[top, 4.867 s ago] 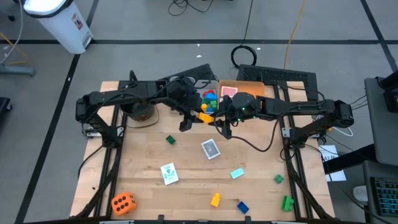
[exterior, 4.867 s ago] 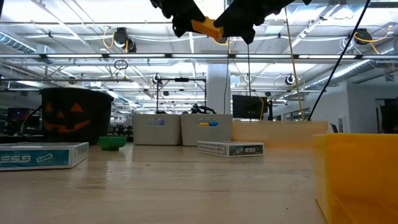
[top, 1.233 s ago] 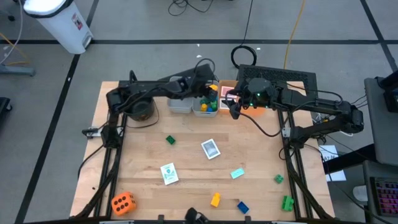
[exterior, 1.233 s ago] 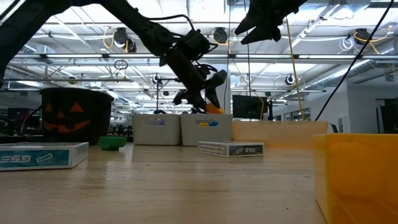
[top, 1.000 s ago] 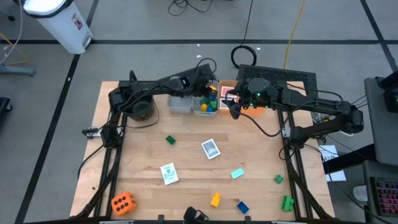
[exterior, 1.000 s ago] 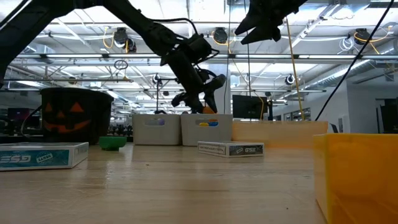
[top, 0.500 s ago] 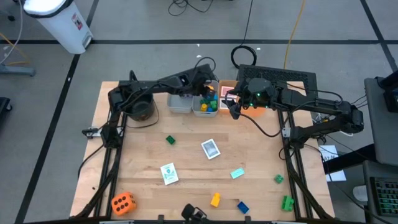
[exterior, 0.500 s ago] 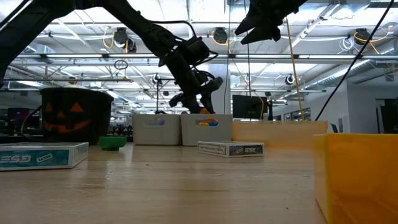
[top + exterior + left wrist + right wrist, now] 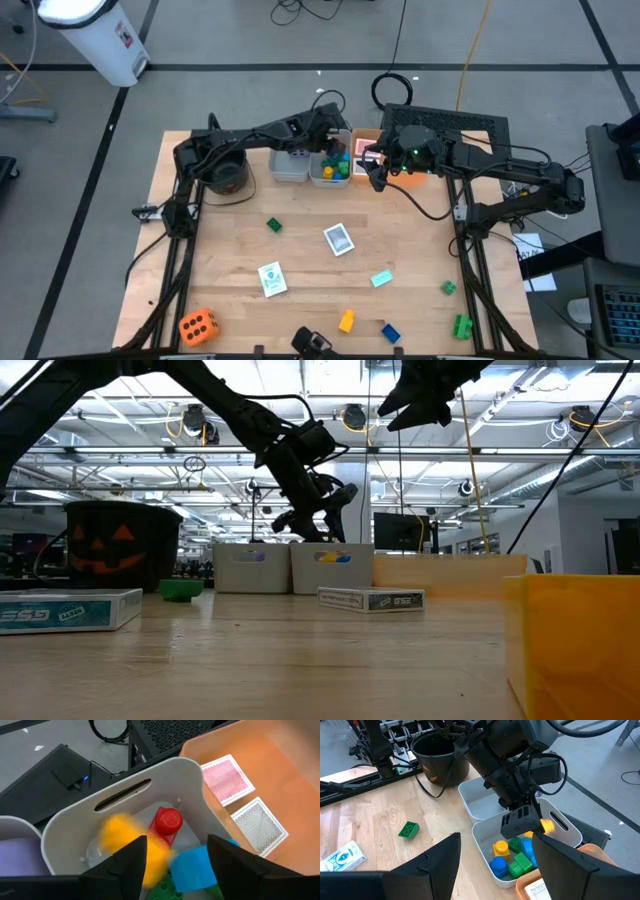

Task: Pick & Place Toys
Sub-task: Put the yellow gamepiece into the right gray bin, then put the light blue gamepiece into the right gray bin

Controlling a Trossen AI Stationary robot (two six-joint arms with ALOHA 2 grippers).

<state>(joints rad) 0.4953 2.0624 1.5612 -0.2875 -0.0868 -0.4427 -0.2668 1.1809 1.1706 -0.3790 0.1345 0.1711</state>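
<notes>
My left gripper (image 9: 327,140) hangs open over the right one of two grey bins (image 9: 125,785). A yellow brick (image 9: 125,840) shows blurred just past the fingers, inside the bin's mouth, above red (image 9: 167,822), blue and green bricks. It also shows beside the fingers in the right wrist view (image 9: 546,826). My right gripper (image 9: 376,175) is open and empty, high over the near-left corner of the flat orange tray (image 9: 405,150). Loose on the table lie a green brick (image 9: 273,226), two picture cards (image 9: 339,239) (image 9: 272,278) and an orange die (image 9: 198,326).
A black pumpkin bucket (image 9: 226,175) stands left of the bins. The left bin (image 9: 288,168) holds something purple (image 9: 15,862). Two cards (image 9: 227,780) lie in the orange tray. More bricks (image 9: 346,321) (image 9: 390,332) (image 9: 461,325) lie near the table's near-right edge.
My left gripper has moved a long way down and toward the far edge over the right bin. The yellow brick that showed at its fingertips in the low view no longer shows there. My right gripper has moved aside, risen a little and opened wider.
</notes>
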